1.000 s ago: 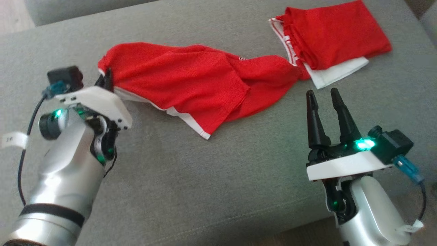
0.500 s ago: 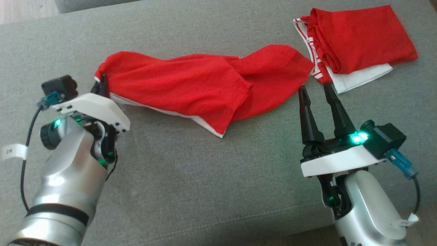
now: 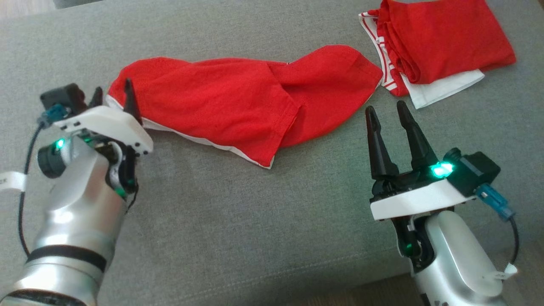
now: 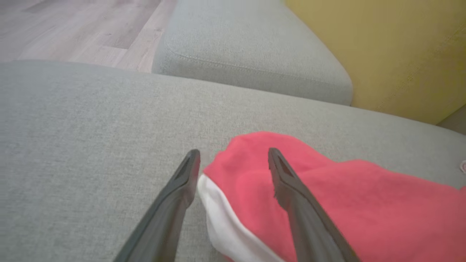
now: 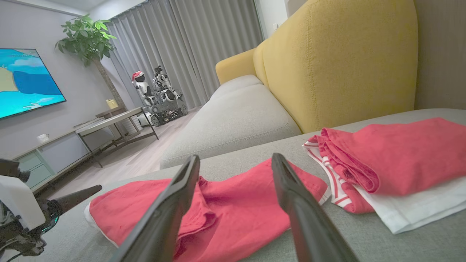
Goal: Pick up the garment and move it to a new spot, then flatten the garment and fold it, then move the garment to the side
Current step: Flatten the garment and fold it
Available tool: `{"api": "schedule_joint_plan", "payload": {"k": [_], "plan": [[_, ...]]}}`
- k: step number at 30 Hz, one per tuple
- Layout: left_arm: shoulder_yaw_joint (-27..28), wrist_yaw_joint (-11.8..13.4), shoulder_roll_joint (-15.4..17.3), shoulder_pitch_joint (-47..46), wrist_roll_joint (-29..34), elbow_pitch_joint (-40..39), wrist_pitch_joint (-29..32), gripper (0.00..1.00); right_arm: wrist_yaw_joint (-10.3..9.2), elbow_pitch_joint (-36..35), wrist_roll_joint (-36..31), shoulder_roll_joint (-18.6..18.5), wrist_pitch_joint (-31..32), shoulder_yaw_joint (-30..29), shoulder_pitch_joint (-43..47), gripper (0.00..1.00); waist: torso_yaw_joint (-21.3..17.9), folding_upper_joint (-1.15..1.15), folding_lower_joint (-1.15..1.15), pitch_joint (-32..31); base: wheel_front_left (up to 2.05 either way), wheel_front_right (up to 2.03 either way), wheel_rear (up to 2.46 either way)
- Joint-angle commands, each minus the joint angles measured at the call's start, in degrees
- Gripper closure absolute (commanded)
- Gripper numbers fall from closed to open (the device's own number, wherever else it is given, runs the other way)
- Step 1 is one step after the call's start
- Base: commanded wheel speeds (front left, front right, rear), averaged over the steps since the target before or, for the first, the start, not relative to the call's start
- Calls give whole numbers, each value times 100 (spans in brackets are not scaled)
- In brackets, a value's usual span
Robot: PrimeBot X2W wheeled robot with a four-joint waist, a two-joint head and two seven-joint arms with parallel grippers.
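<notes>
The grey sofa cushion (image 3: 238, 221) carries the red garment (image 3: 221, 102), stretched left to right across its middle. A folded red-and-white pile (image 3: 442, 38) sits far right. The left gripper (image 3: 113, 87) stands wide open astride the garment's left corner, gripping nothing. The right gripper (image 3: 386, 108) is open and empty near the garment's right end.

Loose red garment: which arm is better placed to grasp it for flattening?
Left, probably. The left end effector stands open astride a white-edged corner of the garment; the right end effector, also open, sits beside the cloth.
</notes>
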Motion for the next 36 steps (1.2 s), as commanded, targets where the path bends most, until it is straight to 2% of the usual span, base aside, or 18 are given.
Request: {"api": "schedule_joint_plan", "payload": {"k": [1,5,10,15,21,27,36], "plan": [[273,19,275,-257,67,-228,-75,0,37,-156,32,20,-62,106,-192,0,12,0,0,-25,0,0,0],[645,-12,360,-22,221,-717,-76,0,37,-138,-2,20,-62,70,-132,0,111,0,0,-153,0,0,0],[1255,-133,327,649,409,-1711,-76,0,37,-50,-117,20,-62,123,45,0,368,0,0,-355,0,0,0],[1779,-318,49,1625,642,-2848,-76,0,37,161,-275,20,-62,197,284,0,712,0,0,-560,0,0,0],[2178,-515,-466,2847,1205,-4080,-76,0,37,309,-408,20,-12,123,473,0,1078,0,0,-685,0,0,0],[2288,-666,-728,3359,1378,-4357,-76,0,37,416,-508,14,198,98,553,0,1322,0,0,-718,0,0,0],[2167,-759,-800,3393,1504,-4292,-76,0,37,903,-472,9,829,342,386,0,1611,0,0,-530,0,0,0]]}}
